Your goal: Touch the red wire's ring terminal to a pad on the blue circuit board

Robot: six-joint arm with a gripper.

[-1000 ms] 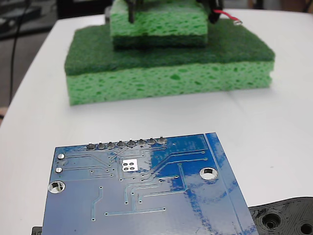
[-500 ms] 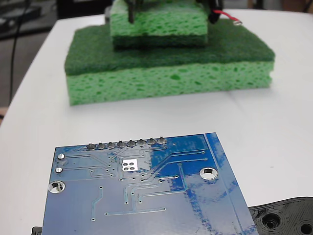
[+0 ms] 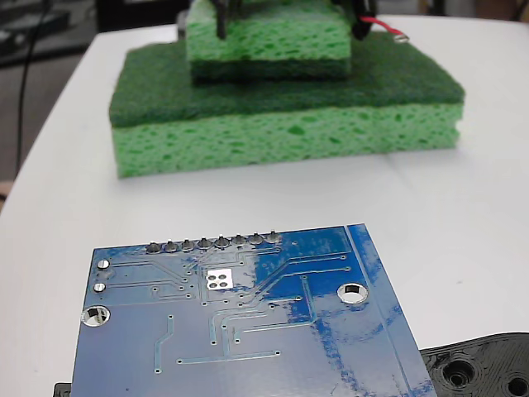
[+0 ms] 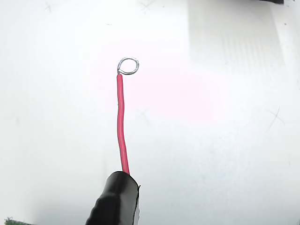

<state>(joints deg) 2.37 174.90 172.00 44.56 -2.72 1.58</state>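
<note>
In the fixed view, nearest the camera, the blue circuit board (image 3: pixel 240 318) lay flat on the white table (image 3: pixel 463 248), filling the lower part of the picture. A row of grey solder dots (image 3: pixel 213 243) ran along its far edge, and silver-ringed holes showed at its left and right. A black plastic part with holes (image 3: pixel 479 368) sat just beside the board's near right corner.

Beyond a strip of bare table sat a large green sponge (image 3: pixel 285 124) with a dark scouring top, and a smaller green sponge (image 3: pixel 269 41) stacked on it. At the very top of the picture, two black fingers (image 3: pixel 221 21) reached down at the small sponge, one at each side; whether they pressed on it or how wide they stood could not be told, since the gripper (image 3: pixel 289 12) was mostly cut off by the frame.

From the right-hand finger the red wire (image 3: pixel 382 25) stuck out sideways, ending in the ring terminal (image 3: pixel 402 36), which hung over the back of the large sponge, well apart from the board.

In the wrist view, the red wire (image 4: pixel 121 126) rose from a black sleeve (image 4: pixel 117 199) to the silver ring terminal (image 4: pixel 129 66), with only blurred white surface behind it.

By my reading, the task had hardly begun: the ring touched nothing, and the whole approach to a pad on the board remained.
</note>
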